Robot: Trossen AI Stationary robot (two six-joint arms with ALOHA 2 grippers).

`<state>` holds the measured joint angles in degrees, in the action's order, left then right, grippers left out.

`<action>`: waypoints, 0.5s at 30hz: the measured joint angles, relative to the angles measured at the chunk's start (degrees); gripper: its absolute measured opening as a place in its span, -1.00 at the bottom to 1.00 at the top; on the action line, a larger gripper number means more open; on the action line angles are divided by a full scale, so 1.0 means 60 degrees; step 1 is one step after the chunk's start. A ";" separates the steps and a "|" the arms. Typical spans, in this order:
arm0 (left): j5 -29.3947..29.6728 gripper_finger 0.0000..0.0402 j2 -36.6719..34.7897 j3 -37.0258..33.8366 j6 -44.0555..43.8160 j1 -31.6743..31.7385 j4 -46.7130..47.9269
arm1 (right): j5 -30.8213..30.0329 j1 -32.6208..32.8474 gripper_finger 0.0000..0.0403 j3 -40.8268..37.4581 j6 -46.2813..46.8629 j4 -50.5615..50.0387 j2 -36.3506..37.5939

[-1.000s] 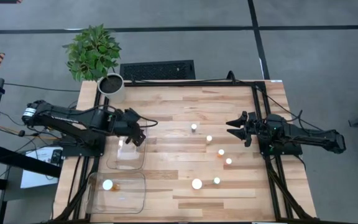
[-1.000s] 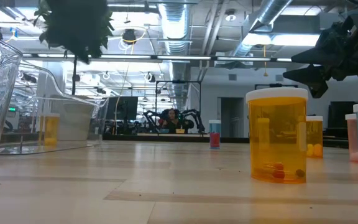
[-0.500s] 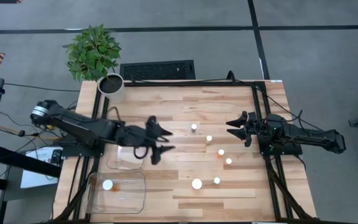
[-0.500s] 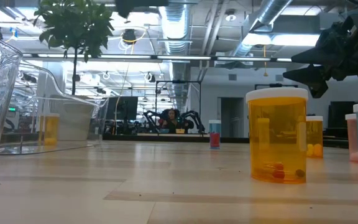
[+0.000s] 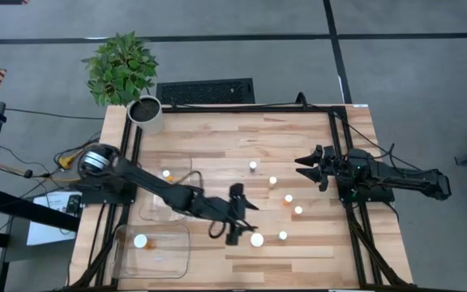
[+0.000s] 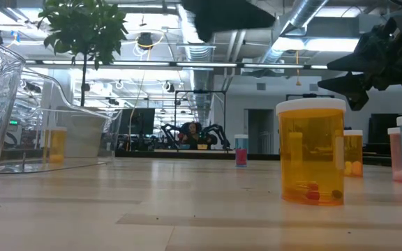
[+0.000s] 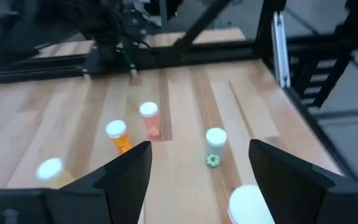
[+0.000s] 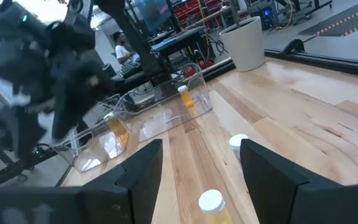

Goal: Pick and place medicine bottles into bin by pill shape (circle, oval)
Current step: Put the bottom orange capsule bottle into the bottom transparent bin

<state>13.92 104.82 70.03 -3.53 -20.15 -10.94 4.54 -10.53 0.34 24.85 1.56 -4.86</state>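
We held our left hand (image 5: 235,217) wide and empty beside the big bottle (image 5: 257,239) on the worktop (image 5: 298,134), lining up a grasp.

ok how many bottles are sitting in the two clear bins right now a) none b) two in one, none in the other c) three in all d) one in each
d, the high view shows one white-capped bottle in the far bin and one bottle in the near bin.
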 joint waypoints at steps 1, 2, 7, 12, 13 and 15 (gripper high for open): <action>-0.0027 0.31 0.0306 0.0233 0.0088 -0.0013 0.0017 | 0.0001 0.0001 0.12 -0.0001 0.0007 -0.0004 0.0000; -0.0051 0.31 0.0610 0.0468 0.0184 -0.0019 0.0118 | 0.0004 0.0001 0.12 -0.0001 0.0029 -0.0009 0.0000; -0.0646 0.31 0.1865 0.1750 0.0231 -0.0023 0.1141 | 0.0007 0.0001 0.12 -0.0001 0.0034 -0.0018 0.0000; -0.0768 0.35 0.2703 0.2805 0.0382 -0.0100 0.2308 | 0.0007 0.0001 0.12 0.0003 0.0034 -0.0029 0.0000; -0.0773 0.38 0.2755 0.2937 0.0378 -0.0119 0.2596 | 0.0007 0.0001 0.12 0.0000 0.0034 -0.0033 0.0000; -0.0768 0.46 0.2836 0.3125 0.0309 -0.0159 0.2870 | 0.0007 0.0001 0.12 0.0003 0.0034 -0.0034 -0.0005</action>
<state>9.31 121.83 88.78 -1.68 -21.11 6.28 4.58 -10.52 0.36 25.06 1.36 -4.89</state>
